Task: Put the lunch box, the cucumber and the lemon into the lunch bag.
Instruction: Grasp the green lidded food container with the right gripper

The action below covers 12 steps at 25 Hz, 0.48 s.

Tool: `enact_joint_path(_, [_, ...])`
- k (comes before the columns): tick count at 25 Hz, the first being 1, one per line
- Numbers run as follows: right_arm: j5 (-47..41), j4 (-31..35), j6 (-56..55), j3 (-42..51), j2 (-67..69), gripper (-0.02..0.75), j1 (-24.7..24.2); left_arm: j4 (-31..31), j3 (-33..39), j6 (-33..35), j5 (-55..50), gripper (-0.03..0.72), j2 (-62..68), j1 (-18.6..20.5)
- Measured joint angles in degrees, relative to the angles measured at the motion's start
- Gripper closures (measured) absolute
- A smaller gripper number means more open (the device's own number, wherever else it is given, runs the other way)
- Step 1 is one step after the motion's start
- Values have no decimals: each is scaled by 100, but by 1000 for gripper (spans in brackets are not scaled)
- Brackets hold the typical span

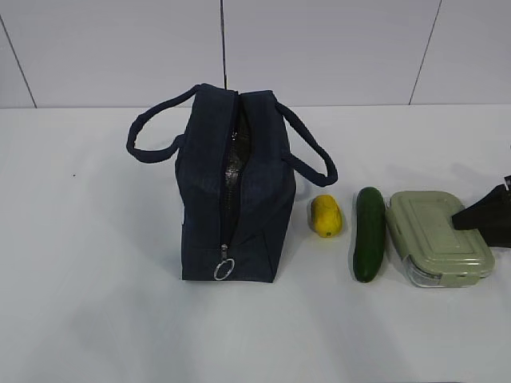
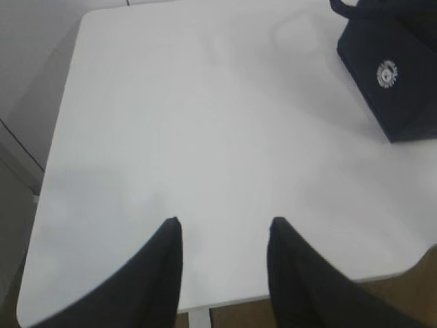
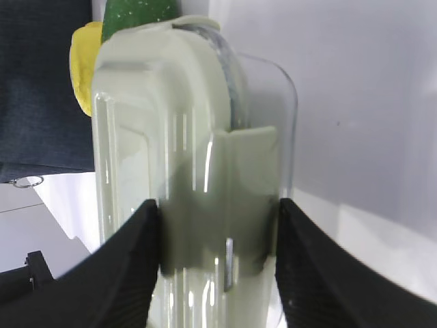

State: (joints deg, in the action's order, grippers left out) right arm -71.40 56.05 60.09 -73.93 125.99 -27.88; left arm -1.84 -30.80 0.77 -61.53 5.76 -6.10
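The navy lunch bag (image 1: 239, 191) stands at the middle of the table with its top zipper open and silver lining showing. To its right lie the yellow lemon (image 1: 326, 215), the dark green cucumber (image 1: 369, 233) and the lunch box (image 1: 435, 235) with its pale green lid. My right gripper (image 1: 481, 219) is at the box's right end. In the right wrist view the right gripper (image 3: 217, 205) is closed on the lid clip on the lunch box (image 3: 191, 137). My left gripper (image 2: 224, 222) is open and empty over bare table.
The bag's ring pull (image 1: 223, 271) hangs at its near end. In the left wrist view the bag's corner with the round white logo (image 2: 387, 74) is at the top right, and the table's edge (image 2: 225, 301) is close under the fingers. A white wall stands behind the table.
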Motion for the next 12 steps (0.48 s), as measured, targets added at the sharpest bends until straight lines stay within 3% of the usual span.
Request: enact_joint_path(12, [0, 13, 0, 0, 0, 358, 0, 1165, -943, 867, 987, 422, 3290, -165])
